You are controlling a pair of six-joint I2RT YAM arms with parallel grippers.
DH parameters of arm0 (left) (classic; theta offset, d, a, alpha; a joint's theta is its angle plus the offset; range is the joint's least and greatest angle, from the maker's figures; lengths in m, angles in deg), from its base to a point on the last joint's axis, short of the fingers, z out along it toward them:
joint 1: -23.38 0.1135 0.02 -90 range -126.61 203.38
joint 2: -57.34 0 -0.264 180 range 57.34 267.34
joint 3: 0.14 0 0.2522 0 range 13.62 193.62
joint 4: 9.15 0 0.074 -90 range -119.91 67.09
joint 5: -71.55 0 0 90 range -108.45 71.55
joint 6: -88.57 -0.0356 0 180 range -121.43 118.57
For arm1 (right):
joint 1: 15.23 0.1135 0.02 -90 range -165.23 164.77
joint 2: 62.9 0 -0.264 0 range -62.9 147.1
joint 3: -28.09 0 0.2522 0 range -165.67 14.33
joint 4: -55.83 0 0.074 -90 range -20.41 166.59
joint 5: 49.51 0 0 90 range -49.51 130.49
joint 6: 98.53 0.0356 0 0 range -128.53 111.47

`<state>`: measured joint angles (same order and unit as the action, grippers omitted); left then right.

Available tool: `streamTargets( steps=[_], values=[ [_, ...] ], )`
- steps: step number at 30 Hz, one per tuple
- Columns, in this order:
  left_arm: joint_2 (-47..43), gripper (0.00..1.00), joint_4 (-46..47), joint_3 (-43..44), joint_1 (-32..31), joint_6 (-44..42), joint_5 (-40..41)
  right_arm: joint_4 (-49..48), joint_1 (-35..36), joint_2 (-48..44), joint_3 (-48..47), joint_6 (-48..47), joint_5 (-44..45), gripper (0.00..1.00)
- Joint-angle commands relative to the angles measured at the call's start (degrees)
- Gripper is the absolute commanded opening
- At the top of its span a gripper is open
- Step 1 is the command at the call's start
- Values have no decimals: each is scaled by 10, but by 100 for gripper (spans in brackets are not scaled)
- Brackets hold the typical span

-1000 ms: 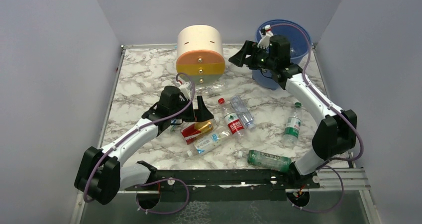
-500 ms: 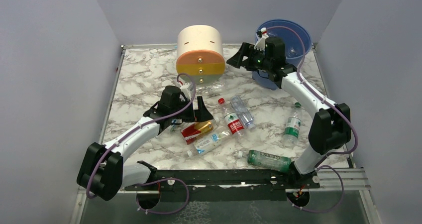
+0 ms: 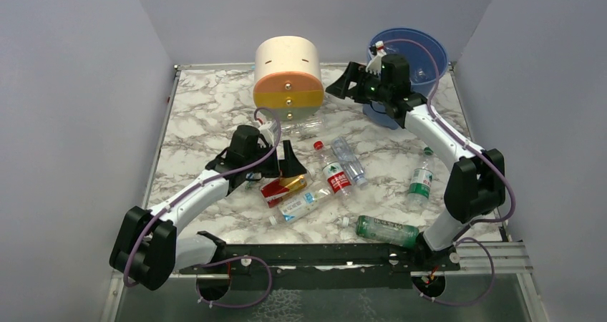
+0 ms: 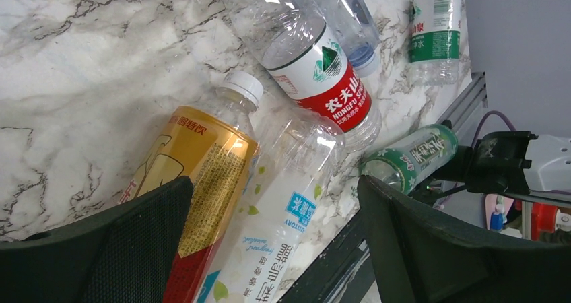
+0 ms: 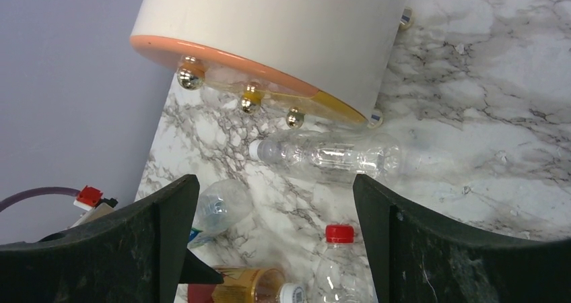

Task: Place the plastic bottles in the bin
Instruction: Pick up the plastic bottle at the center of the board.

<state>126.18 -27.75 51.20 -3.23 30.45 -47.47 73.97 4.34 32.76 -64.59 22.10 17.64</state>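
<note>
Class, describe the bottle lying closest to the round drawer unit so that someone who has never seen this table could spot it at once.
Find the cream-and-orange round drawer unit at the back of the marble table. Just in front of its base a bottle lies on its side. Unlike the red-labelled bottle nearby, it is wholly clear, with no label showing.

A round drawer box (image 3: 288,75) stands at the back of the bench (image 3: 207,100), a bit left of the middle. It is mostly cream, with an orange part at the top of its front. Three little shiny gold knobs (image 5: 250,101) sit in a row on that front. The bench top is white with grey wavy lines, like marble, and it has a thin metal edge (image 3: 215,66). Plain pale purple walls (image 3: 71,122) stand at the left, the back and the right.
</note>
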Motion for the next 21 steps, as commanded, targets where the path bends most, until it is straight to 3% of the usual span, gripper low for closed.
streamTargets(
  steps=[1, 7, 12, 21],
  values=[
    [-17, 99, 2, -13, 3, 2, 8, 4, 6, -28, 24, 16, -7, 88],
    [-24, 99, -51, -5, 1, -17, 33, 13, 7, -72, 59, 34, -29, 88],
    [-24, 99, -115, 1, -8, -50, 102, 15, 14, -119, 101, 47, -46, 88],
    [-20, 99, -133, 9, -40, -43, 165, 19, 22, -198, 155, 59, -52, 88]
  ],
)
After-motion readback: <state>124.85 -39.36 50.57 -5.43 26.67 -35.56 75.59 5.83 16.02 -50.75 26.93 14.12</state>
